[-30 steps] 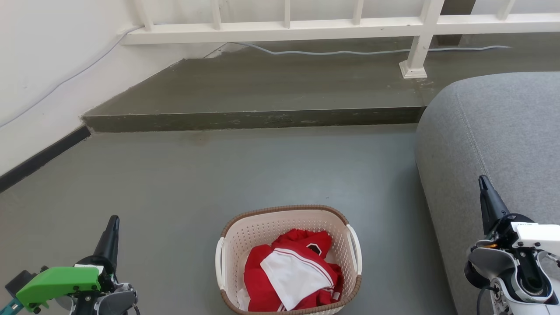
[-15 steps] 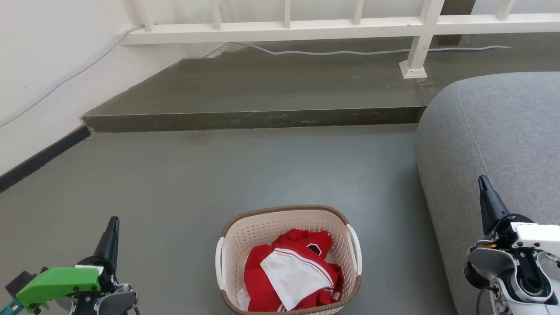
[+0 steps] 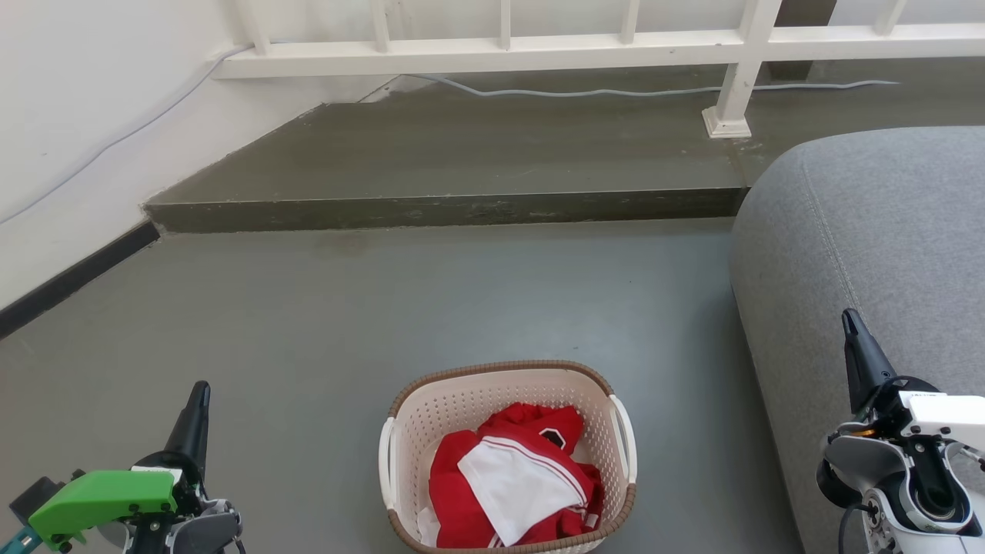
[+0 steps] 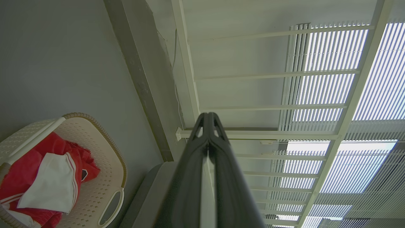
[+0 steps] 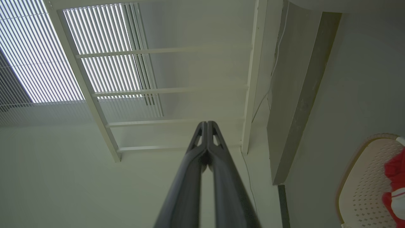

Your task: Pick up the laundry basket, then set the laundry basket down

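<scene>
The laundry basket (image 3: 462, 400) stands on the grey floor at the bottom centre of the head view, cream-white and perforated, with a brown rim and two white side handles. Red and white clothes (image 3: 512, 477) lie inside it. My left gripper (image 3: 198, 394) is at the lower left, well left of the basket, shut with nothing held. My right gripper (image 3: 849, 322) is at the lower right in front of the sofa, shut and empty. In the left wrist view the basket (image 4: 98, 186) is at the lower left beside the shut gripper (image 4: 208, 115). The right wrist view has the basket (image 5: 357, 190) at its right edge, gripper (image 5: 206, 123) shut.
A grey sofa (image 3: 885, 254) fills the right side, close to the basket. A raised concrete step (image 3: 446, 208) crosses the floor ahead, with a white railing (image 3: 500, 46) and a cable (image 3: 585, 92) behind it. A white wall (image 3: 77, 115) with a dark skirting runs along the left.
</scene>
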